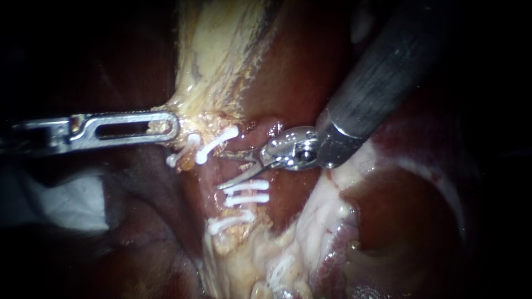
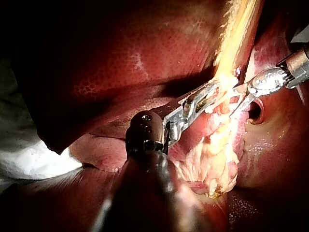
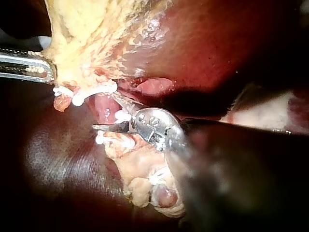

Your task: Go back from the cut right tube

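my right end effector [image 1: 231,171]: blades apart, empty | left end effector [image 1: 169,126]: clamps pale yellow fatty tissue [image 1: 221,66] | risk: backing out, open tips snag white plastic clips [image 1: 246,192] alongside

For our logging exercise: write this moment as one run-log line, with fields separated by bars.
left instrument: shut on yellowish tissue | right instrument: open, tips between white clips | retreat: not yet clear of clips

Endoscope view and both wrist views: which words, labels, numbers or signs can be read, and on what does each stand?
None: no text can be read in any view.
On the left instrument: bare metal, no legible mark.
On the right instrument: no legible mark on shaft or hinge.
On the white clips: nothing.
On the yellow tissue and the liver: nothing.
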You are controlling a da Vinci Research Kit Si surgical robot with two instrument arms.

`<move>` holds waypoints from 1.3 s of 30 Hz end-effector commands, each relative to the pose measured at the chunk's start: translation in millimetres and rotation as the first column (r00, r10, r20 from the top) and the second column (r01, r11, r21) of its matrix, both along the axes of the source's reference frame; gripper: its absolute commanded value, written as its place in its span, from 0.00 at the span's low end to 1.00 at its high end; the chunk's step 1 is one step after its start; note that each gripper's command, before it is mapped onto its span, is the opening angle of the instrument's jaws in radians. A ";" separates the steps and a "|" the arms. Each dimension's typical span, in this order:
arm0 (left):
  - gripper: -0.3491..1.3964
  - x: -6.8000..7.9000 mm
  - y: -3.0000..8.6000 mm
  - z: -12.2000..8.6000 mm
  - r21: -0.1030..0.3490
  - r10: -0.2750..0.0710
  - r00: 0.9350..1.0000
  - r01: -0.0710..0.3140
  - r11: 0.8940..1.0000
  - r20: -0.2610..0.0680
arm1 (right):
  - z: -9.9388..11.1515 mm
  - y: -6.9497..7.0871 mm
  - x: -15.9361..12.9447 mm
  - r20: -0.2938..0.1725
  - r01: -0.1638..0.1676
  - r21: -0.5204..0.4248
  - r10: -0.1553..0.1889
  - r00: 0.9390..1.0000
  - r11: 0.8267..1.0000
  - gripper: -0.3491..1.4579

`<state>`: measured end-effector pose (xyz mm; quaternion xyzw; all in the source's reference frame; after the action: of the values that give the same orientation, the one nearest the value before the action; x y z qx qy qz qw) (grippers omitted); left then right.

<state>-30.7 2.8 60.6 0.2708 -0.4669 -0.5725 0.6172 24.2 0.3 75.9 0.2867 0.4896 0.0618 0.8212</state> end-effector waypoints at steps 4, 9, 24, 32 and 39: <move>0.00 0.2 0.2 0.4 0.000 0.001 1.000 -0.001 1.000 0.001 | -1.7 0.4 -1.8 -0.006 -0.020 -0.069 0.020 1.000 0.997 0.97; 0.00 0.5 0.4 0.8 0.000 0.003 1.000 -0.003 1.000 0.002 | -4.2 0.5 -4.7 -0.027 -0.017 -0.152 0.013 1.000 0.988 0.98; 0.00 0.6 0.6 1.5 -0.002 0.002 1.000 -0.002 1.000 0.000 | -11.1 1.2 -15.2 -0.021 -0.058 -0.229 0.055 0.998 0.972 0.98; 0.00 0.5 0.6 1.5 -0.002 0.002 1.000 -0.002 1.000 0.000 | -12.9 2.1 -16.7 -0.026 -0.070 -0.243 0.066 0.997 0.968 0.98; 0.00 -0.2 0.7 2.7 -0.007 -0.001 1.000 0.001 1.000 -0.003 | -13.1 2.1 -16.6 -0.030 -0.076 -0.242 0.070 0.997 0.967 0.98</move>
<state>-31.1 3.5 63.7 0.2675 -0.4694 -0.5712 0.6179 7.5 2.3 62.8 0.1663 0.5123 0.0288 0.8420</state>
